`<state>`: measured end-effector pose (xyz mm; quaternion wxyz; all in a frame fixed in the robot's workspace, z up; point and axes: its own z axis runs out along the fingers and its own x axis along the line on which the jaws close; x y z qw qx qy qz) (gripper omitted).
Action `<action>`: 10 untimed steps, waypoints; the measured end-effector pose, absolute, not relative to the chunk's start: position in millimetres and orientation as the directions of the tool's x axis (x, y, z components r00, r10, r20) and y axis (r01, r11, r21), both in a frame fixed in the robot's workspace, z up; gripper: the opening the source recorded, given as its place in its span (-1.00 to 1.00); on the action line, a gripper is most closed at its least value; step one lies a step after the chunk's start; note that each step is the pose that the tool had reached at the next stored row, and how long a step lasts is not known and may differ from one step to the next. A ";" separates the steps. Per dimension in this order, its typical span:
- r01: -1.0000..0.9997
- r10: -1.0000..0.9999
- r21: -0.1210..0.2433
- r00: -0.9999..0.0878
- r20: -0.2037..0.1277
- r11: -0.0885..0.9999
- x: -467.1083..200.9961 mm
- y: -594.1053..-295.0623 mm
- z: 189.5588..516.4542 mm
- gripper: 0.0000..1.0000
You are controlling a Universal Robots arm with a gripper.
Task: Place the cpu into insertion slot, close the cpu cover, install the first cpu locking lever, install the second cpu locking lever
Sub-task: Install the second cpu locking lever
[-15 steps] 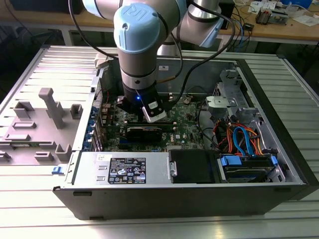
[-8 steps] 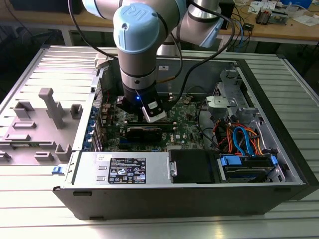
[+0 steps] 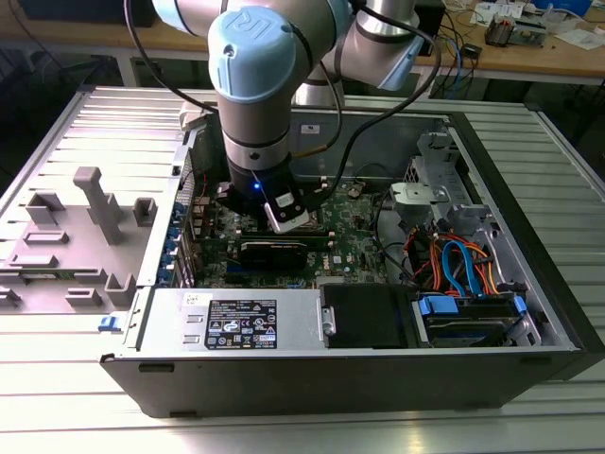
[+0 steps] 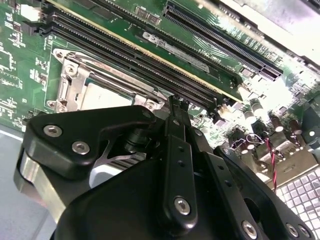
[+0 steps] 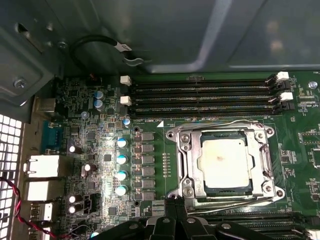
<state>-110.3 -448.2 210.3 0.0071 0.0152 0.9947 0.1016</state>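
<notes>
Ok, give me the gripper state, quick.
Gripper: shut, holding nothing, poised beside the closed cover over the chip.

Even, bright room light fills the exterior view; the ribbed table (image 3: 529, 142) glares pale along its near edge, and the case (image 3: 378, 364) interior lies in shade under the arm (image 3: 255, 85). A small blue light glows on the wrist. In the first wrist view the cpu (image 5: 225, 162) shines washed-out, and the case wall above is soft and streaked. In the second wrist view the gripper (image 4: 172, 107) looms dark and sharp, and the far corner blows out white.
</notes>
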 end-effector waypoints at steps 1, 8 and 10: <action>0.029 0.032 0.203 -0.999 -0.011 0.979 -110.5 -448.1 210.2 -0.79; 0.029 0.032 0.209 -0.999 -0.011 0.978 -110.8 -446.7 208.1 -0.79; 0.029 0.032 0.211 -0.999 -0.011 0.977 -111.1 -446.1 207.6 -0.79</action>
